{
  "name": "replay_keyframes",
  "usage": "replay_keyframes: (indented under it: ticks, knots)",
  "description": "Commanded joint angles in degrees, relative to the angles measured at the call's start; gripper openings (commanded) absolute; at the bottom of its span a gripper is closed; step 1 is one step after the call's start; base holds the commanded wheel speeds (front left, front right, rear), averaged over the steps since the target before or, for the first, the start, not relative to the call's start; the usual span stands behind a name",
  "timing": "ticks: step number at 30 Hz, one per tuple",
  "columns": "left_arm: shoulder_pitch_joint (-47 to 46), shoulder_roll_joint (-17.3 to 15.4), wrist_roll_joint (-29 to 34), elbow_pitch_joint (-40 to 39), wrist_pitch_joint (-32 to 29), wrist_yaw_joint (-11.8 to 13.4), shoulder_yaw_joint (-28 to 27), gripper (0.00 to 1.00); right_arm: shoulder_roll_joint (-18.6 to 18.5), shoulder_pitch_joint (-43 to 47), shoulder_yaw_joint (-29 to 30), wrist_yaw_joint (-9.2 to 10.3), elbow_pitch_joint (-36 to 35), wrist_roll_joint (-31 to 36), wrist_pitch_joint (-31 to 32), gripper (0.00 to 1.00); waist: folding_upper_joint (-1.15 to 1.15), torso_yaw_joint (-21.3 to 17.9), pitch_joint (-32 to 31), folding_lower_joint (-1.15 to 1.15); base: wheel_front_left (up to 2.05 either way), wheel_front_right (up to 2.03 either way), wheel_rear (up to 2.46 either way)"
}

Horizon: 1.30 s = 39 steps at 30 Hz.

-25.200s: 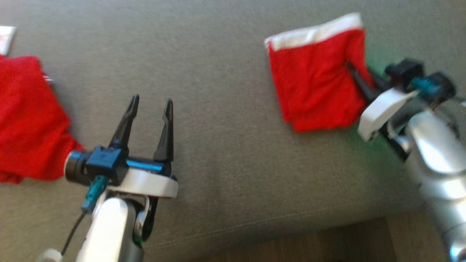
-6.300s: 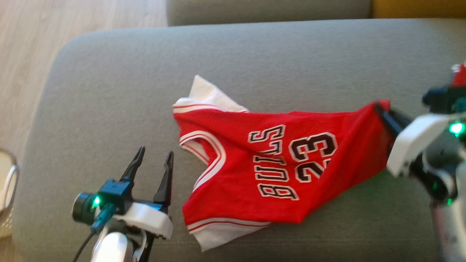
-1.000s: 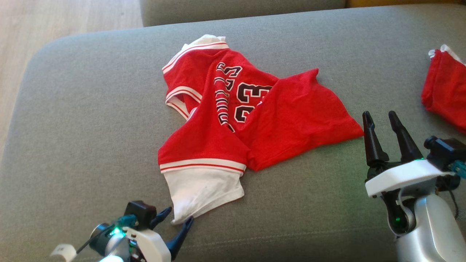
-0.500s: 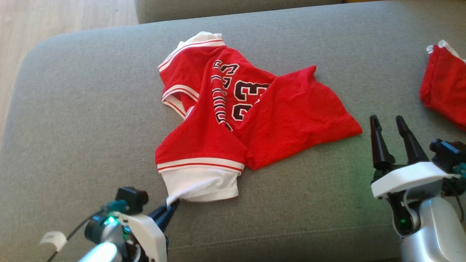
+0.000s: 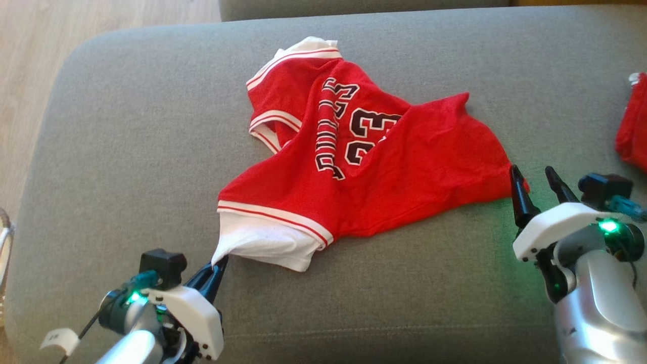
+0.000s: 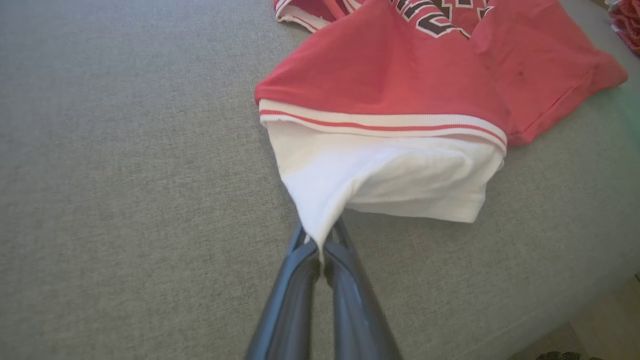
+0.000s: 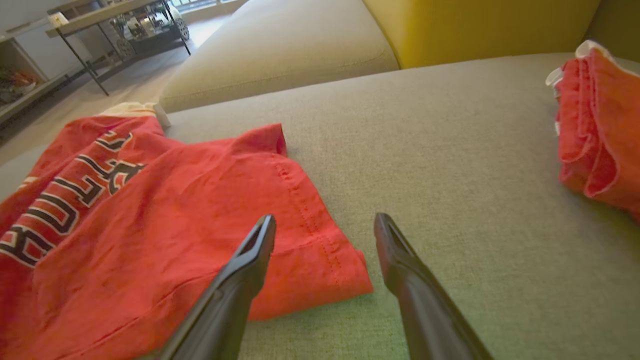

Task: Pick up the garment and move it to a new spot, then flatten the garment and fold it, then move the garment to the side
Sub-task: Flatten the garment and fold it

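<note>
Left gripper (image 5: 219,261), wide a second ago, now pinches garment's (image 5: 404,151) white corner, lower left | right gripper (image 5: 530,172): spread, empty

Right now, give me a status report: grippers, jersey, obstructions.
Left gripper shut on the white corner of the jersey. Right gripper open at the red hem, not gripping. Jersey crumpled, unfolded. Second red garment lies apart, far right.

Seat: broad grey fabric sofa cushion (image 5: 126,126), faint seam near its front edge.
Behind: second grey cushion (image 7: 280,50), yellow upholstery (image 7: 475,25) beside it.
Floor: pale wood planks (image 5: 30,60).
Far corner: dark-legged table (image 7: 95,20), blurred.
</note>
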State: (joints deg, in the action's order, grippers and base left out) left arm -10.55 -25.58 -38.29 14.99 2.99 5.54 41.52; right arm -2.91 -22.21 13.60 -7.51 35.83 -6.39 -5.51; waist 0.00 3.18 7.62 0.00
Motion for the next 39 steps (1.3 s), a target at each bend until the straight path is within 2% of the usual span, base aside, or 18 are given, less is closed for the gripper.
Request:
replay_keyframes:
  ticks: [1,9,16,32,33,34,35,39]
  knots:
    - [-1.90,-1.13,0.46,-1.18,0.66,0.24,-2.48,0.00,-0.26,-2.48,-0.91,0.02,-1.15,0.74,-0.03,1.00,0.00,0.22,0.25,0.00,0.00,0.00,0.00]
    - [-3.24,-0.24,1.28,-0.53,1.07,0.25,-1.59,0.00,-2.49,-8.31,1.13,0.02,8.02,4.07,-0.24,1.00,0.00,0.94,2.12,0.00,0.00,0.00,0.00]
    - [-3.84,0.04,1.49,-0.16,1.06,0.16,-1.04,0.00,-2.92,-12.09,-0.42,0.02,13.77,4.70,-2.04,1.00,0.00,0.99,3.35,0.00,0.00,0.00,0.00]
    - [-5.43,0.29,1.50,0.63,0.99,0.00,-0.37,0.00,-5.03,-16.61,-6.38,0.02,23.03,-0.53,-4.48,1.00,0.00,1.45,4.45,0.00,0.00,0.00,0.00]
    - [-5.47,0.31,1.48,0.69,1.01,0.02,-0.35,0.00,-5.15,-16.77,-6.67,0.02,23.43,-0.75,-4.63,0.58,0.00,1.50,4.47,0.00,0.00,0.00,0.00]
    - [-5.49,0.31,1.46,0.74,1.04,0.04,-0.34,0.00,-5.26,-16.91,-7.03,0.02,23.77,-0.92,-4.82,0.10,0.00,1.56,4.45,0.00,0.00,0.00,0.00]
    - [-5.50,0.31,1.42,0.80,1.06,0.08,-0.34,0.00,-5.36,-17.00,-7.46,0.02,24.06,-1.02,-5.06,0.00,0.00,1.59,4.42,0.00,0.00,0.00,0.00]
    - [-5.33,0.24,1.19,1.09,1.21,0.18,-0.34,0.00,-5.61,-17.15,-8.91,0.02,25.00,-1.85,-5.92,0.00,0.00,1.56,4.04,0.00,0.00,0.00,0.00]
